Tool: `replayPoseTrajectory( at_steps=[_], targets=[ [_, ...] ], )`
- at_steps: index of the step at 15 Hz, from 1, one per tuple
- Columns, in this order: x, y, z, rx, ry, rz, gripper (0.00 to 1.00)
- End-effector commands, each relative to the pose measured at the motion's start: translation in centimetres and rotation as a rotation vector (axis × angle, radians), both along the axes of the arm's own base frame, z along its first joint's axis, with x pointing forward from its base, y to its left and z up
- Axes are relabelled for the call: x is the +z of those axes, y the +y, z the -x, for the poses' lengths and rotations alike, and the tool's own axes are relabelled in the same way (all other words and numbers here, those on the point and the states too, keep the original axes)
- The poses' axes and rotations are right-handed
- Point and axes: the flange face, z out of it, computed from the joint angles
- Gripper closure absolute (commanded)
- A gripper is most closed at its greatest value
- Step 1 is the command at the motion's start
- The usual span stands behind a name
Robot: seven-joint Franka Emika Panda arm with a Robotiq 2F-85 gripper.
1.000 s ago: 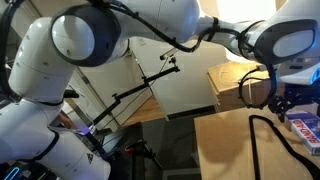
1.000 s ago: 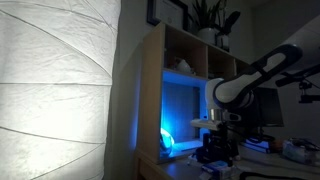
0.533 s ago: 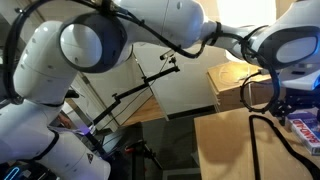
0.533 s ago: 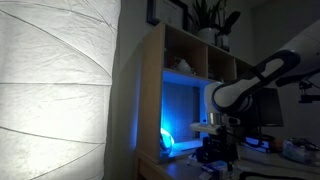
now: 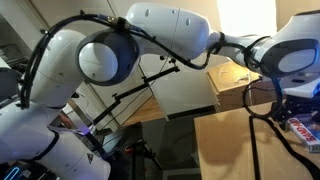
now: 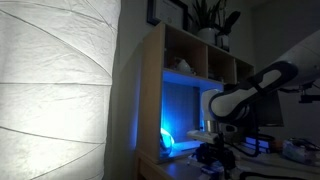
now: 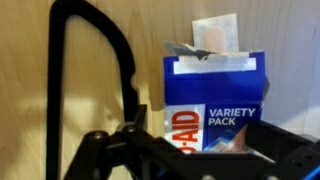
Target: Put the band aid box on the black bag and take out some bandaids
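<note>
The main risk we judged from here was that the opened band aid box (image 7: 215, 95) would spill or get crushed: its top flap was torn back and one bandaid (image 7: 216, 33) already stuck out of the mouth, so tilting the carton mouth-down in a lift, or squeezing its thin walls hard, could shake strips loose or buckle it. A second risk was the black strap (image 7: 58, 80) looping over the wooden tabletop (image 7: 25, 90) just beside the box, which could snag the hand (image 7: 195, 160) or drag along if caught. The box lay flat on the bare wood with its blue "VARIETY PACK" face up, and in an exterior view it showed at the edge of the picture (image 5: 303, 126), under the hand (image 5: 287, 108). We saw no black bag in any view, so the placing step looked not yet done. The dark frame of the hand covered the lower end of the carton, and its fingers were apart, not pressed on the box. Apart from that one protruding bandaid, the contents were hidden
</note>
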Motion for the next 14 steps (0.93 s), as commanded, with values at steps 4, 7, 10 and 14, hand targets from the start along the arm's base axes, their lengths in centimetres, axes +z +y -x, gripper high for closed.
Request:
replayPoseTrajectory(
  at_steps=[4,7,10,14],
  targets=[
    [3.3,-0.5,-1.4,-0.006,-0.049,0.002,0.0],
    [4.9,-0.8,-2.0,-0.013,-0.081,0.011,0.0],
    [5.0,-0.7,-2.2,-0.005,-0.083,0.014,0.0],
    [3.6,-0.3,-1.9,-0.008,-0.042,0.006,0.0]
  ],
)
